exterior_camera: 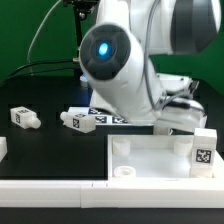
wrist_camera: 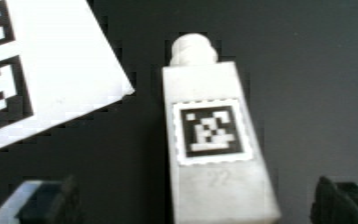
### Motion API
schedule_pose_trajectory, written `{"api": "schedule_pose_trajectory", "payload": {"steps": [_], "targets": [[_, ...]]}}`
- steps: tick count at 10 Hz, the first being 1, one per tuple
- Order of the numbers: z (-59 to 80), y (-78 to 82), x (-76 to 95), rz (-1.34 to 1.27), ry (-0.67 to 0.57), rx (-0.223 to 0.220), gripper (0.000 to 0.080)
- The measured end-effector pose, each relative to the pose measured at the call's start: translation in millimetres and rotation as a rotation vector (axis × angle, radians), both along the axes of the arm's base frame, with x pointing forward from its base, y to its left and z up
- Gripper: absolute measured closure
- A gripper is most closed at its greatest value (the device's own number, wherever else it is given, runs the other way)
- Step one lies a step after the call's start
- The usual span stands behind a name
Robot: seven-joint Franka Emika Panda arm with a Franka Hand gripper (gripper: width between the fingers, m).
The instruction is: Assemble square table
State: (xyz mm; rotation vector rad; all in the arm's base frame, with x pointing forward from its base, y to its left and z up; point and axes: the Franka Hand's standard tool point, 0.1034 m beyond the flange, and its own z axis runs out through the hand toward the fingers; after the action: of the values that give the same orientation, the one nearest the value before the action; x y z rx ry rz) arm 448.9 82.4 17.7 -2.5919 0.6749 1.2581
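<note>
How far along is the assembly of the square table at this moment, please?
Done: little shows. On the table top the near corner socket is empty, and whether the upright tagged piece is fixed is unclear.
In hand: the open pincer straddles a lying leg, not gripped.
Left: a loose leg and a second leg wait at the exterior view's left.

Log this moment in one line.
tool: open | straddles: table leg, lying flat, not gripped | beside leg: marker board
</note>
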Motion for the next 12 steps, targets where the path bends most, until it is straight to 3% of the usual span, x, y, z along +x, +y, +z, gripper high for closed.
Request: {"api": "schedule_pose_trajectory", "payload": {"steps": [2, 6, 7, 8, 9, 10, 12], "targets": [[-0.6, -3.5, 0.1, -0.007, 0.001, -0.001, 0.0151], [-4.2, 6.7, -4.9, -0.083, 0.046, -0.011, 0.0151], [-4.2, 5.2, -4.7, -0.084, 0.045, -0.011, 0.0237], [-4.2, 4.6, -4.6, -0.085, 0.045, -0.011, 0.0373], [-4.1, 4.4, -4.5, -0.086, 0.045, -0.011, 0.0373], [-3.6, 4.3, -4.5, -0.087, 0.046, -0.011, 0.0515], [2.4, 2.5, -3.7, -0.079, 0.047, -0.002, 0.0514]]}}
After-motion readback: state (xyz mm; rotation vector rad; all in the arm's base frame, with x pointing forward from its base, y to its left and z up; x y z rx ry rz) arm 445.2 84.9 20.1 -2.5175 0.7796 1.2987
